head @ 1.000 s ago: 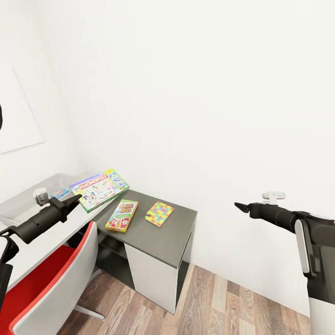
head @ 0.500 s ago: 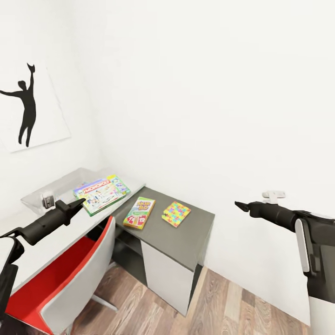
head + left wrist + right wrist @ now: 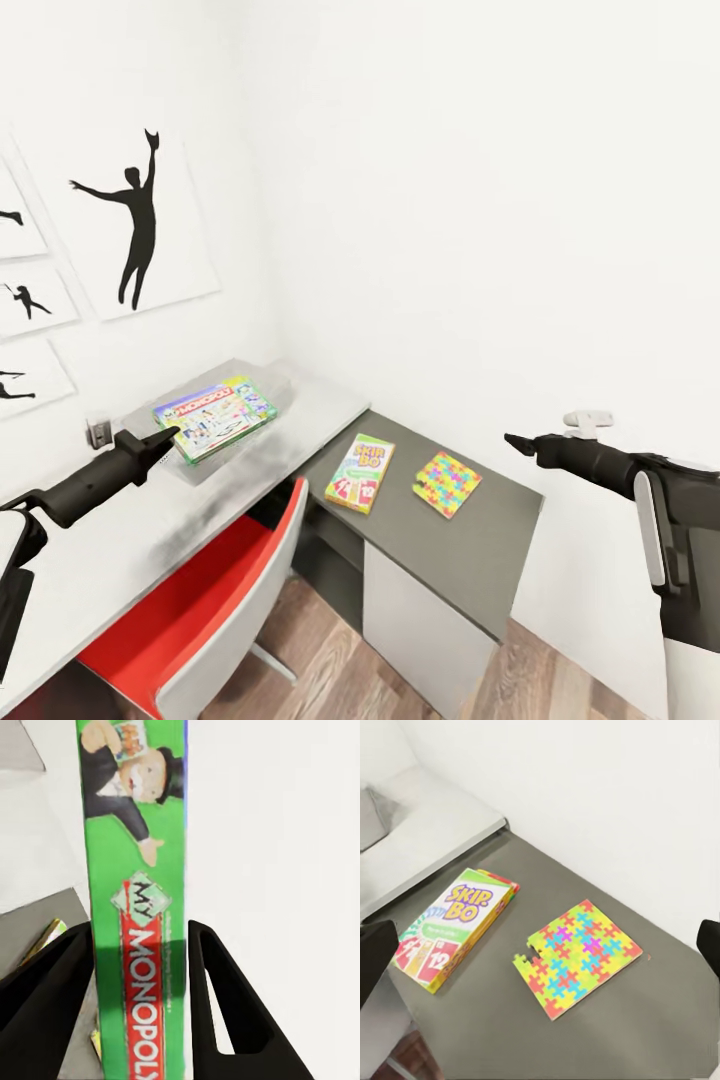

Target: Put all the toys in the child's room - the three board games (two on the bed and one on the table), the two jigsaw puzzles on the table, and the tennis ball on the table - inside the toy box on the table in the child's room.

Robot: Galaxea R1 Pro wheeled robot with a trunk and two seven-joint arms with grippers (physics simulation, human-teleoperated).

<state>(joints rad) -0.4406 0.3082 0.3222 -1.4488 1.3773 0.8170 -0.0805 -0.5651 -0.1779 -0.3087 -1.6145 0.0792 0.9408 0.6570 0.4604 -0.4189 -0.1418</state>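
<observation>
My left hand (image 3: 165, 436) is clamped on the Monopoly box (image 3: 215, 415). In the left wrist view its two fingers (image 3: 225, 1012) press the box's thin green spine (image 3: 135, 945) from either side. The box reaches out past the hand, over the clear toy box (image 3: 275, 380) at the back of the counter (image 3: 150, 540). I judge the carton stiff, flat and light, but wide enough to lever against an edge grip, so it may sag or twist.

Beyond the toy box, on the lower dark counter (image 3: 470, 560), lies one Skip-Bo box (image 3: 360, 473), flat and face up. Just beside it, further from the toy box, lies one jigsaw puzzle (image 3: 447, 484). I judge the Skip-Bo carton rigid and light, best taken across its narrow width. The puzzle is a thin sheet with little edge to pinch, and probably slippery.

Count in view: two board games, one puzzle.

My right hand (image 3: 520, 445) hangs above that dark counter, holding nothing; its fingertips (image 3: 375, 952) sit wide apart in the right wrist view.
</observation>
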